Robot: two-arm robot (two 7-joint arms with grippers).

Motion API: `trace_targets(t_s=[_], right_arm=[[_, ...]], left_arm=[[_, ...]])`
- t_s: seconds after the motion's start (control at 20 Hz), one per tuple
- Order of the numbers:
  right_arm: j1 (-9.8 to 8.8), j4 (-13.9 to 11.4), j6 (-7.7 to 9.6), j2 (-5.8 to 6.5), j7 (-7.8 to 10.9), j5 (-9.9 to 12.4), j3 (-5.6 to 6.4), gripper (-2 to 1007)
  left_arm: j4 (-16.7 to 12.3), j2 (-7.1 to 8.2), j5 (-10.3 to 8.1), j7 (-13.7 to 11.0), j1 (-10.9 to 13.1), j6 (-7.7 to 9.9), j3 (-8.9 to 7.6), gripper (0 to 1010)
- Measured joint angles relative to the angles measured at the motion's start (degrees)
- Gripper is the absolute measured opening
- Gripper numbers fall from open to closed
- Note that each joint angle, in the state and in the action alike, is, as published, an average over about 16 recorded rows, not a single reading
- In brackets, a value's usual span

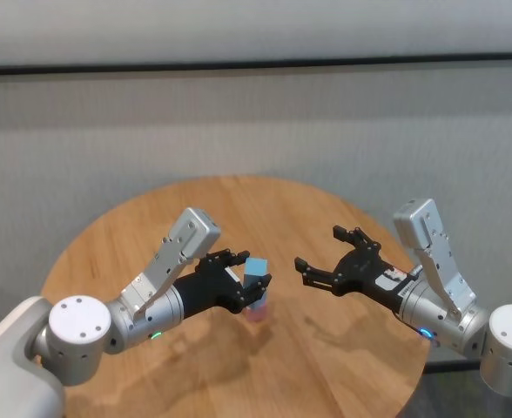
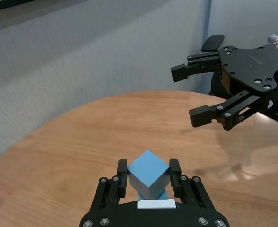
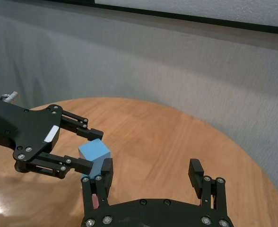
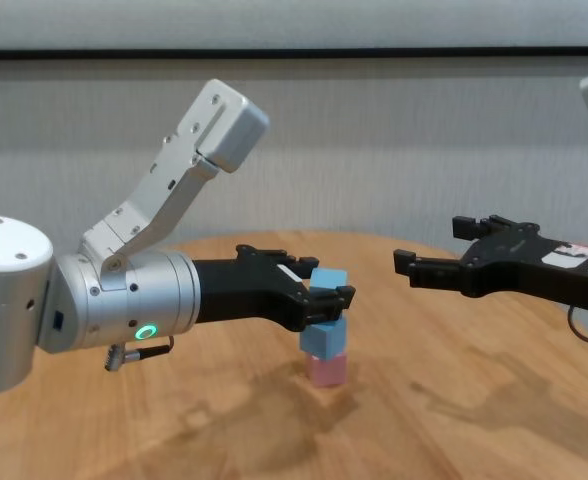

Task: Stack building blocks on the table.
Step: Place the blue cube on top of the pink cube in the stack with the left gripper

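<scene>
- The table (image 1: 326, 209) is round, with a light brown wood-grain top that shows soft sheen and faint shadows of the arms near the middle.
- Behind it runs a plain pale grey wall (image 1: 256, 122) with a dark horizontal strip (image 1: 256, 65) high up and a lighter band above that.
- A pale pink block (image 4: 326, 369) stands on the table near its middle, and a light blue block (image 4: 324, 339) sits directly on top of it.
- The left gripper (image 4: 336, 296) reaches in from the robot's left, its fingers clamped on a second light blue block (image 2: 148, 171) held at the top of the stack.
- In the chest view this held block looks turned a little askew from the one beneath; whether it already touches that lower block is hard to tell.
- The right gripper (image 1: 320, 257) hovers over the table on the robot's right, just beside the stack but apart from it, its fingers spread wide and holding nothing.
</scene>
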Motion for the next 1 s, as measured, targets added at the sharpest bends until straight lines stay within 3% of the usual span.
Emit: trace_targets(t_s=[1.0], right_arm=[[0.0, 0.0, 0.0, 0.0, 0.0, 0.0, 0.0, 1005]], left_arm=[[-0.34, 0.07, 0.96, 0.86, 0.33, 0.65, 0.15, 590]])
